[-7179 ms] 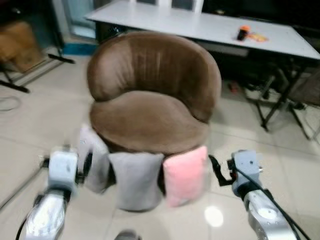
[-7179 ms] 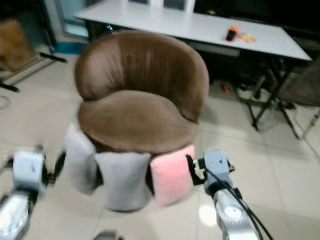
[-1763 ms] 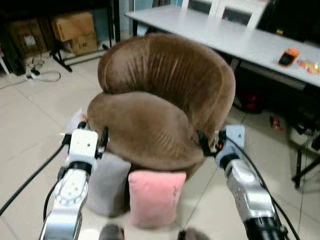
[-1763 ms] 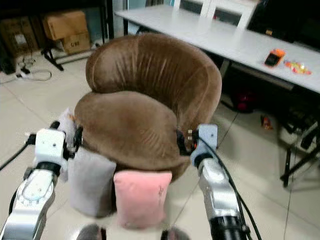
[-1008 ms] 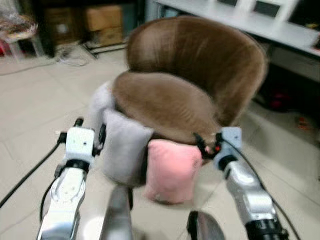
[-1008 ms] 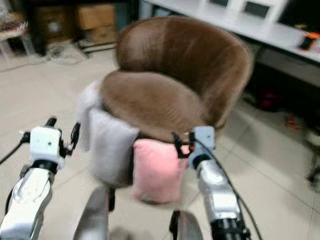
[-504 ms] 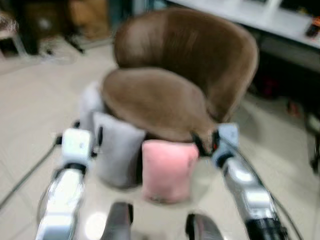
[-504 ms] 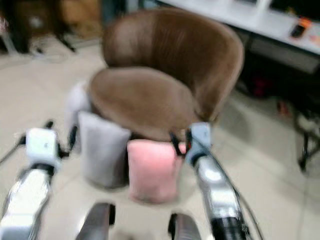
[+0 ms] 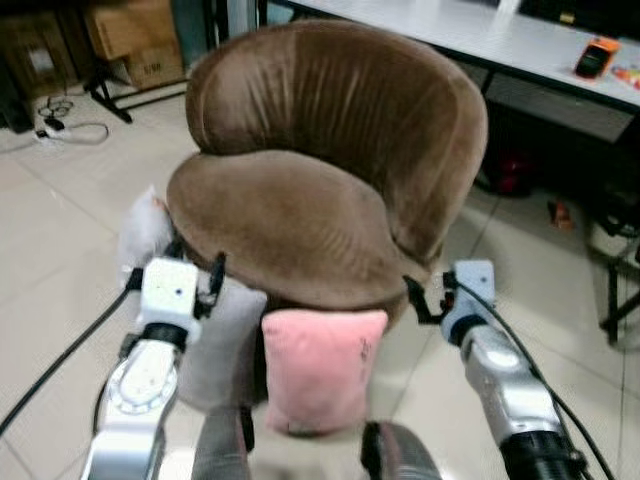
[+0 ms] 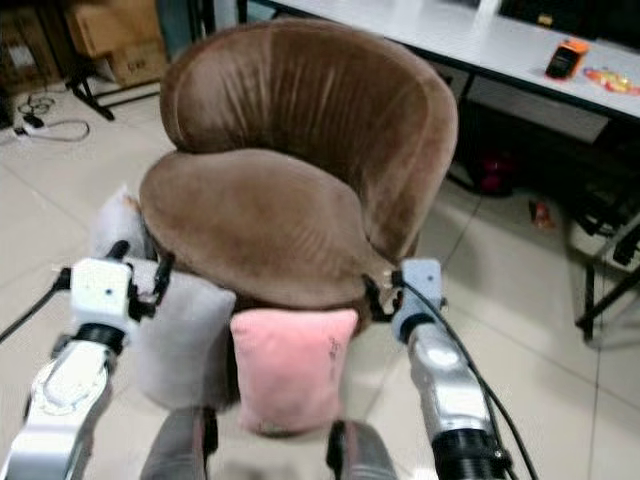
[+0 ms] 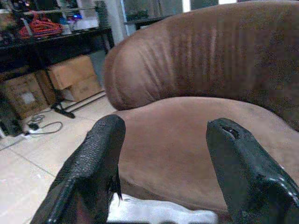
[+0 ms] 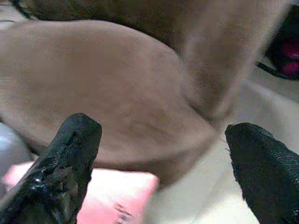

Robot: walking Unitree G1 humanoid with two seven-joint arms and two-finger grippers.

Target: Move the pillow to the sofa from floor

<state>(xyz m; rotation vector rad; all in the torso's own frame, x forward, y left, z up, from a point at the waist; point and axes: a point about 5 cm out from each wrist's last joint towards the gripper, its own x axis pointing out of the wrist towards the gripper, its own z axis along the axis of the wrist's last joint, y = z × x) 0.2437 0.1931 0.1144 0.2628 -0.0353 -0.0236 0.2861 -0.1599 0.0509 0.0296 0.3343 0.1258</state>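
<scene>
The brown sofa (image 9: 330, 190) sits right ahead of me. Propped on the floor against its base: a grey pillow (image 9: 222, 340), then the pink pillow (image 9: 318, 368) (upright, between my arms). My left gripper (image 11: 161, 158) hovers by the grey one, fingers spread; my right gripper (image 12: 163, 158) beside the seat edge, fingers wide apart too.

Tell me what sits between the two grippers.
In the left eye view, the pink pillow stands on the floor between the left gripper and right gripper.

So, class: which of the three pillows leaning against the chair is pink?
The pink pillow nearest the right hand; the other two are grey.
</scene>
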